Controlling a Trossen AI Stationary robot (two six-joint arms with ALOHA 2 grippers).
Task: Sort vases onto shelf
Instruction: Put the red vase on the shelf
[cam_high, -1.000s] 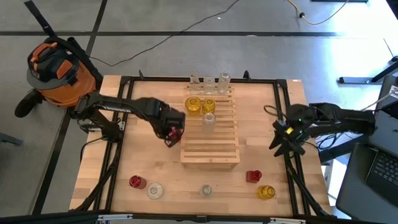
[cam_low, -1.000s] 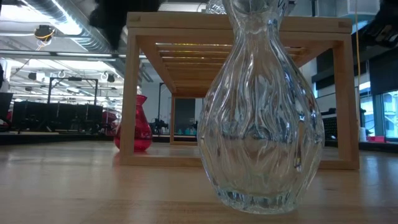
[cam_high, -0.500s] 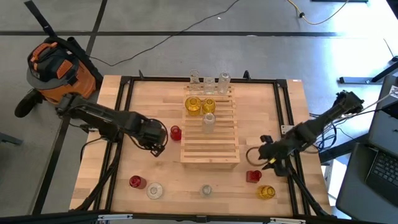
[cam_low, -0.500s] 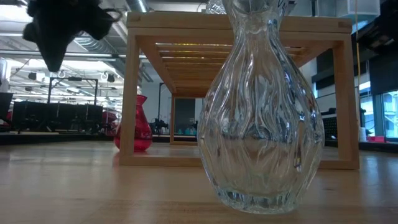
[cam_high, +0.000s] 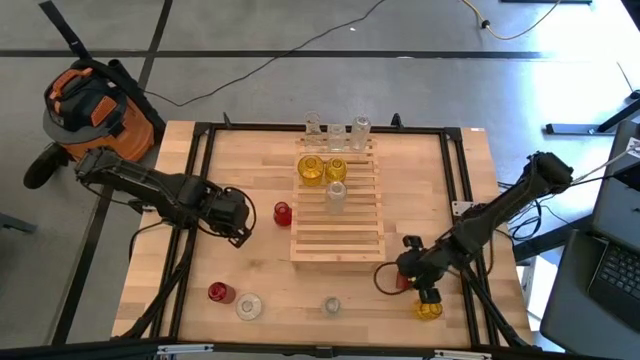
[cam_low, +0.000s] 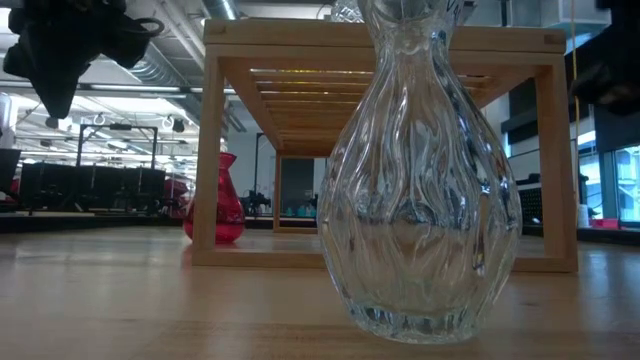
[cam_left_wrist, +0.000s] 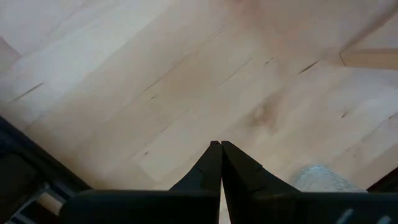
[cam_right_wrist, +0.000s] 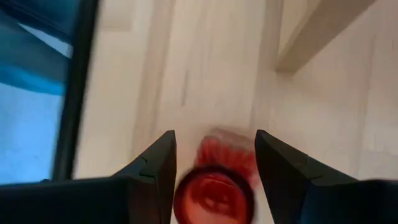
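Jaws of right gripper (cam_right_wrist: 214, 158) apart over red vase (cam_right_wrist: 214, 193); left gripper (cam_left_wrist: 221, 152) jaws together.

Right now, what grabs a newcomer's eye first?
The wooden shelf mid-table, with clear and yellow vases clustered at its far end. Then the right gripper, open over a red vase near the table's front right, beside a yellow vase. The left gripper hangs shut near another red vase.

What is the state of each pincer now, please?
Left pincer: closed, holding nothing, above the table.
Right pincer: open, around a red vase, not gripping it yet.
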